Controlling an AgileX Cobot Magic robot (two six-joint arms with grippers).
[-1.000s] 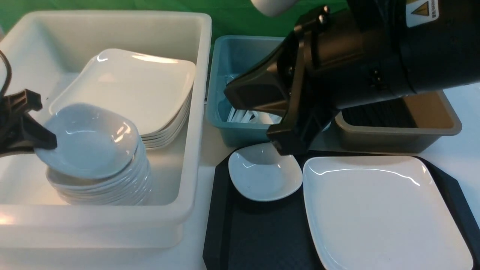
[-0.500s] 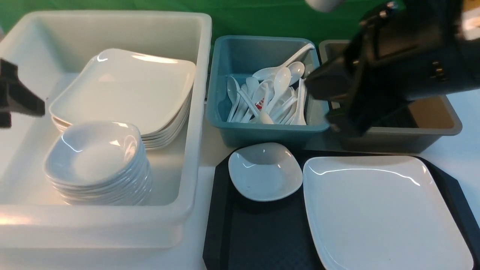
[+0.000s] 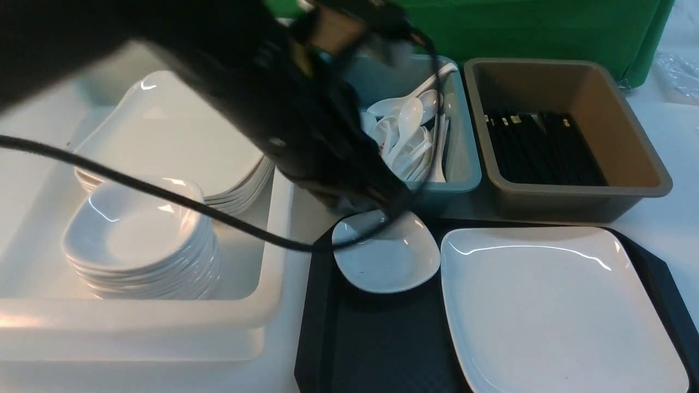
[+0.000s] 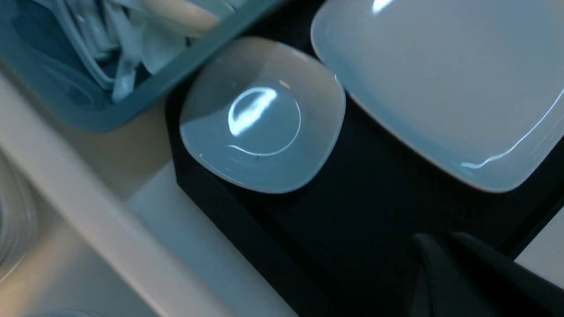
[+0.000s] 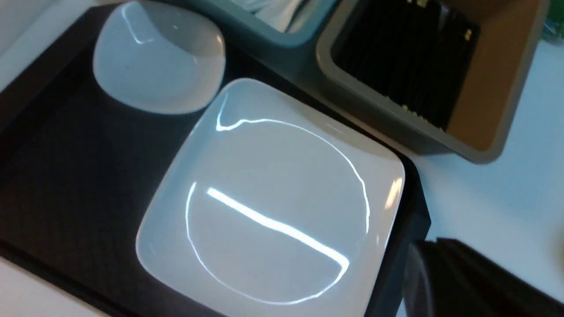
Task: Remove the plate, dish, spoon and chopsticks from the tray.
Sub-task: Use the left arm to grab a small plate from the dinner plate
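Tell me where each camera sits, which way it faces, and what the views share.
Front: between the arms, facing forward over tray, tub, blue bin and brown bin; left arm crosses it.
Left wrist: on that wrist, looking down at the dish; left gripper partly shows.
Right wrist: on that wrist, looking down at the plate; right gripper partly shows.
Shared: all three show dish and plate on the tray.

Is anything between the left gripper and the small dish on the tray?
Nothing visible. The left gripper hangs shut near the dish, which lies empty on the tray. The blue spoon bin stands close behind it and the plate is beside it, neither covering it.
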